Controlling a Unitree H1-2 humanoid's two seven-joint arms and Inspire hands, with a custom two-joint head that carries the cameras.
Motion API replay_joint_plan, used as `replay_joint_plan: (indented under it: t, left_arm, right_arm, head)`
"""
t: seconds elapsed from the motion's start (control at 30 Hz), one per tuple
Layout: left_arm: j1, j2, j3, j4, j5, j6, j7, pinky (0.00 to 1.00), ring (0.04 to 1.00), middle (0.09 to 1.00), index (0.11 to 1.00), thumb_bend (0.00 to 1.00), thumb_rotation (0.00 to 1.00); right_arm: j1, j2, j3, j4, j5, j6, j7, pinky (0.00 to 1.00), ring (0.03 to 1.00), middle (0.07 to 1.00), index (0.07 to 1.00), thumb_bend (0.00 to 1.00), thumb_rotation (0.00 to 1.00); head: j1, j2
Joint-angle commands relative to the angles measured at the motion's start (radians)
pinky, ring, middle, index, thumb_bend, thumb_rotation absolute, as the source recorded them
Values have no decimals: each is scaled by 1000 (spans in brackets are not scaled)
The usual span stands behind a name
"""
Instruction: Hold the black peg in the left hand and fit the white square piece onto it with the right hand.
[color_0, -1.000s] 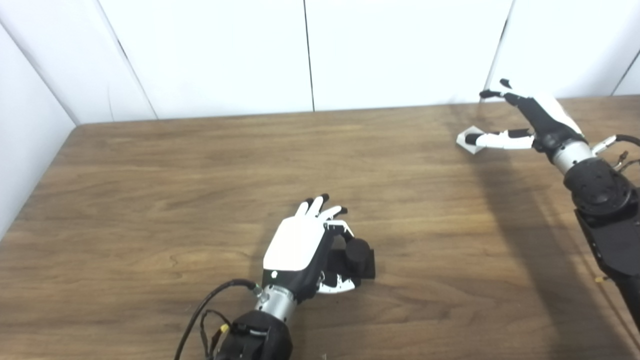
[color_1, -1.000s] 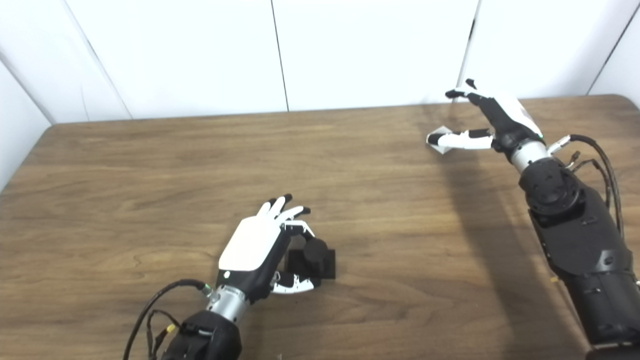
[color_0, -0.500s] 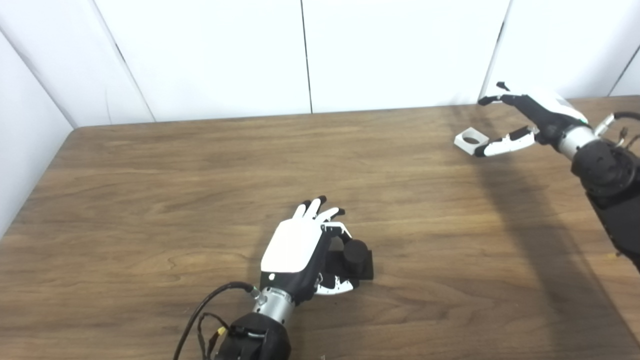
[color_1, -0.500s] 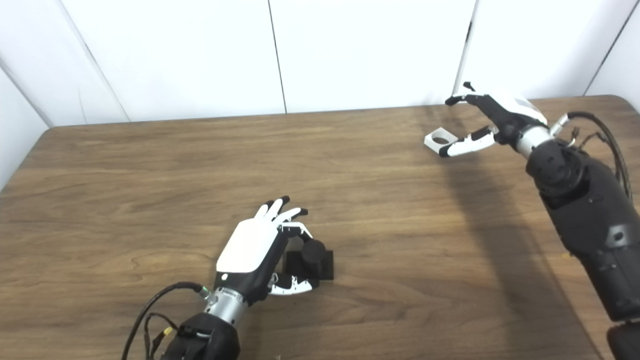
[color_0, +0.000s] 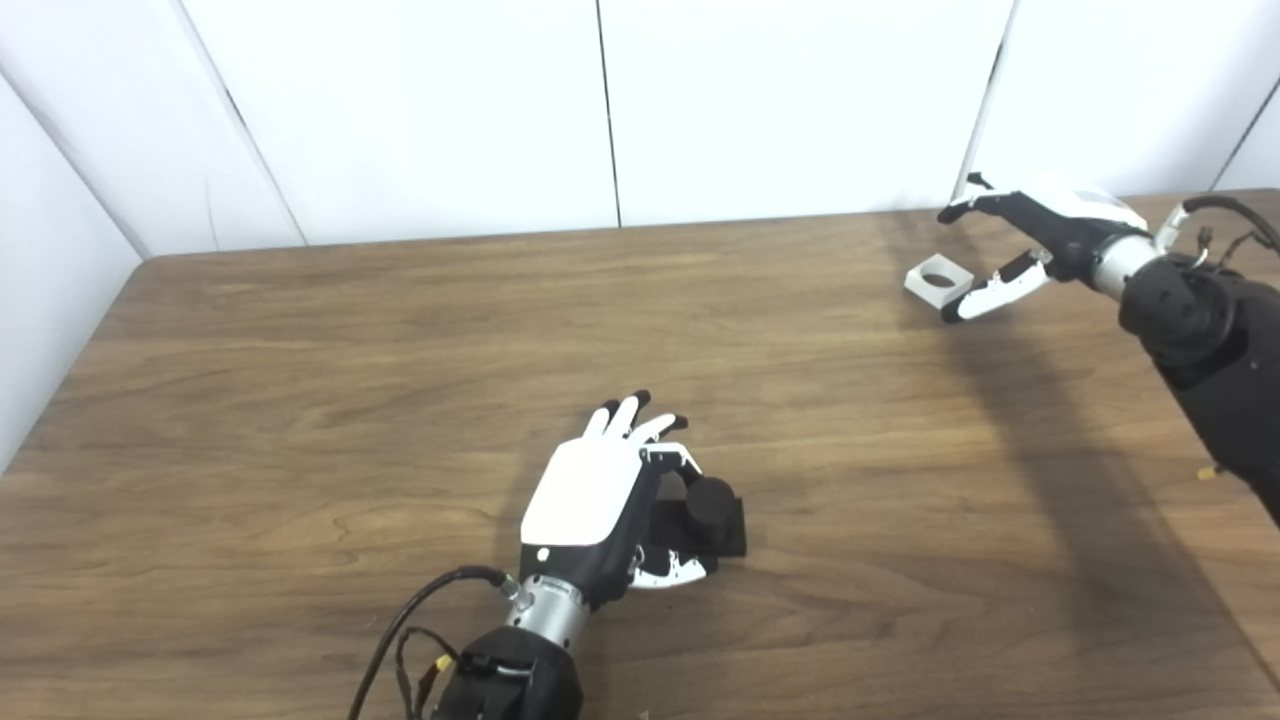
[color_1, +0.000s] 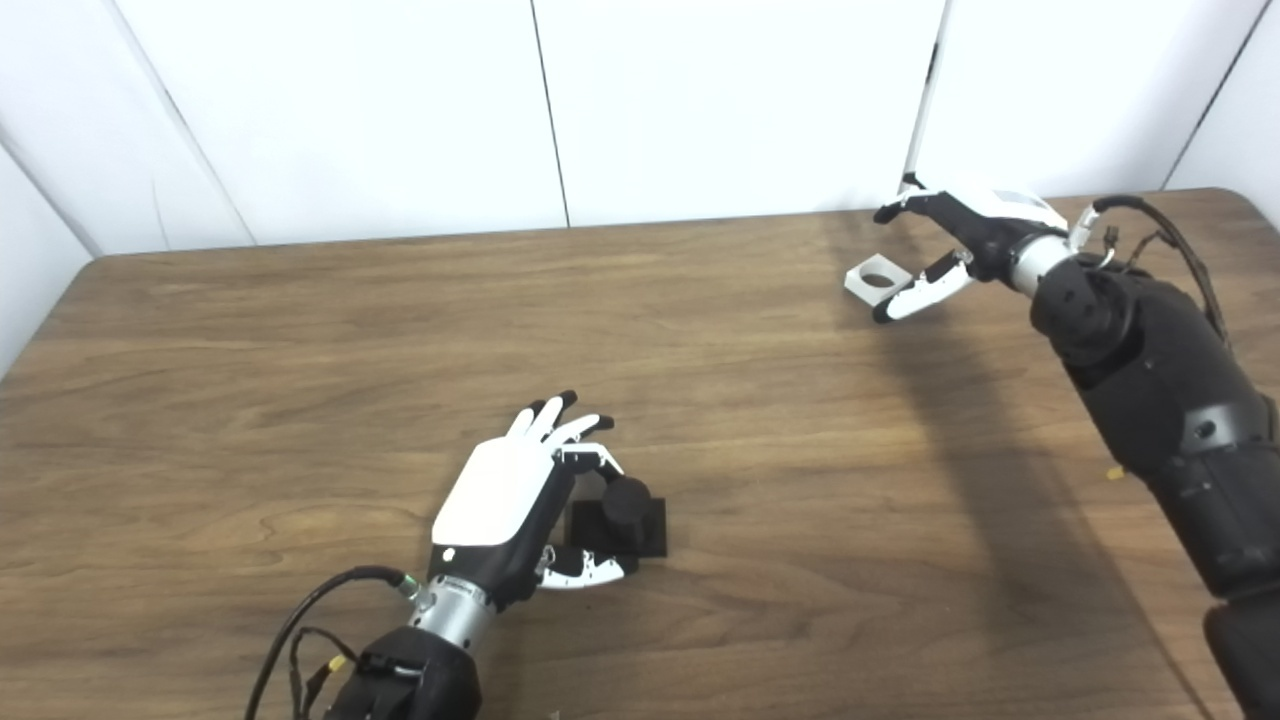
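The left hand (color_0: 590, 495) is lying palm-inward near the middle of the bench's front edge, its fingers (color_0: 628, 415) stretched toward the far edge and its thumb curling in from the near side. Its fingers and thumb are spread loosely around the black peg (color_0: 708, 505), close against it, but whether they are actually pressing on it cannot be told. The peg is standing upright on its square black base, round end pointing up, long axis vertical, and the base is resting flat on the bench (color_0: 300, 400).

The right hand (color_1: 975, 235) is reaching in at the far right corner of the bench, wide open, with fingers (color_1: 895, 208) arching over the far side and the thumb (color_1: 915, 295) stretched along the near side. Nothing is gripped in it. The white square piece (color_1: 877, 280) is lying flat on the bench between those fingers and thumb, just beside the thumb tip, its round hole facing straight up and one corner pointing toward the bench's front edge. The piece and the peg are well apart, the piece close to the far edge and the peg near the front.
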Motion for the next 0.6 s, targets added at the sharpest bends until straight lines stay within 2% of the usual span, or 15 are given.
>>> replay_joint_plan:
  t: [0.0,0.17,0.57]
  left_arm:
    - [10,8,2,32,14,9,-12,1000,1000,883,490,524,72]
    - [12,6,-2,32,18,11,-10,1000,1000,883,490,524,73]
    - [15,7,-3,35,20,13,-10,1000,1000,886,491,524,72]
  right_arm:
    - [-85,-28,8,3,-28,-38,-3,1000,1000,1000,821,839,289]
    - [-110,-14,27,47,-45,-64,-14,1000,1000,1000,802,851,287]
    - [-143,13,66,110,-88,-63,-5,1000,1000,1000,819,850,304]
  head:
    - [-1,0]
    - [-1,-1]
    - [-5,-2]
